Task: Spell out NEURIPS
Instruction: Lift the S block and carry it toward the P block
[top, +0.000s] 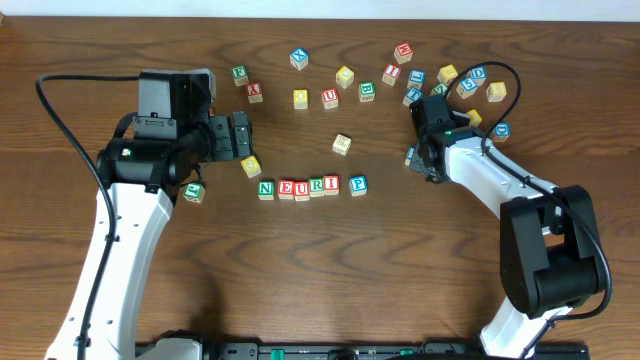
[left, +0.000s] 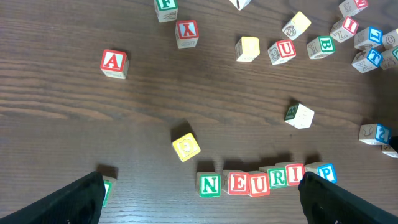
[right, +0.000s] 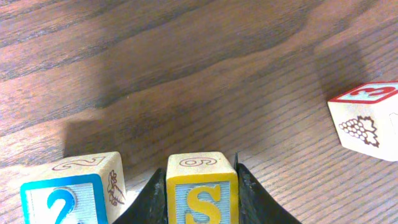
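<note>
A row of cubes reads N (top: 266, 188) (left: 209, 184), E (top: 287, 189), U (top: 302, 189), R (top: 317, 187), I (top: 331, 185), with a blue P (top: 358, 185) (left: 326, 172) a small gap to the right. In the right wrist view a yellow S cube (right: 202, 186) sits between the two dark fingers, which press its sides. My right gripper (right: 202, 202) (top: 424, 160) is shut on it, right of the row; the arm hides the cube from overhead. Left of the row my left gripper (top: 240, 135) (left: 200, 190) hangs wide open, holding nothing.
A blue-faced cube (right: 68, 193) stands just left of the S cube and a red-topped one (right: 367, 121) lies to the right. Loose cubes include a yellow one (top: 250, 166), a green one (top: 193, 191), one mid-table (top: 342, 144) and several at the back right (top: 450, 80).
</note>
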